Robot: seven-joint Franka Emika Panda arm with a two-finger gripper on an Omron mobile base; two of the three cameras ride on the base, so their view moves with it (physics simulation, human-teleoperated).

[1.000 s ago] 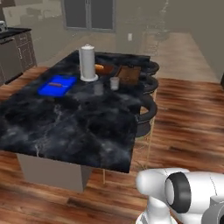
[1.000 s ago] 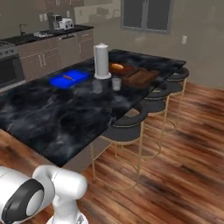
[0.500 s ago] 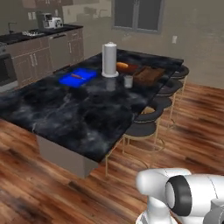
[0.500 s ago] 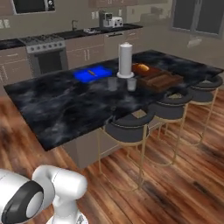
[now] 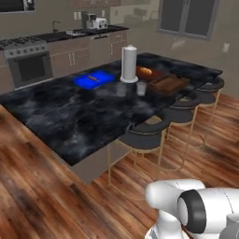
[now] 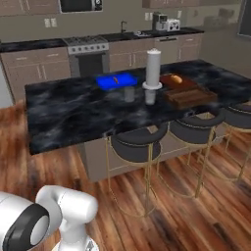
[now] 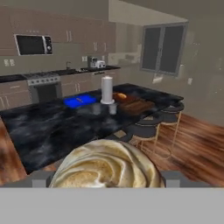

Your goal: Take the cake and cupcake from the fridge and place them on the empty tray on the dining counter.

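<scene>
The base has swung round so the black marbled dining counter faces it broadside, and the gripper, jaws wide around the round tan-topped cupcake, has the dark brown wooden tray ahead, slightly right, near the counter's stool-side edge.

Arm: glossy white rounded shells, bulbous at the joints. Joint ring dark grey to black between white segments. Same white casing and dark band seen from right base view.
</scene>
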